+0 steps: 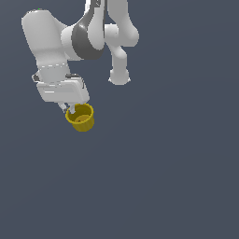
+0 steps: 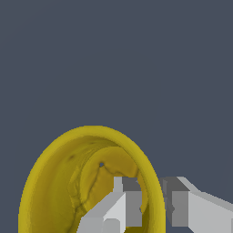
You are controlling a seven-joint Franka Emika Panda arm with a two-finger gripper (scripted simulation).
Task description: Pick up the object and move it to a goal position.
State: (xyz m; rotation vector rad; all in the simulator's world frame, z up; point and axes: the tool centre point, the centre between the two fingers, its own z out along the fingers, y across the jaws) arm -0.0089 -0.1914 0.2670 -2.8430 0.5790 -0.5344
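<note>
The mustard-yellow cup (image 1: 82,118) sits open side up just below the white gripper (image 1: 70,108), in the upper left part of the exterior view. In the wrist view the cup (image 2: 54,186) is close, and I see its hollow inside. The gripper (image 2: 152,205) straddles the cup's wall. One finger (image 2: 129,202) is inside the cup and the other finger (image 2: 179,207) is outside, and both press against the rim wall. I cannot tell whether the cup rests on the surface or hangs above it.
The white and grey arm (image 1: 93,35) reaches in from the top of the exterior view, with its base (image 1: 119,74) behind. A plain dark grey-blue surface (image 1: 163,163) lies all around.
</note>
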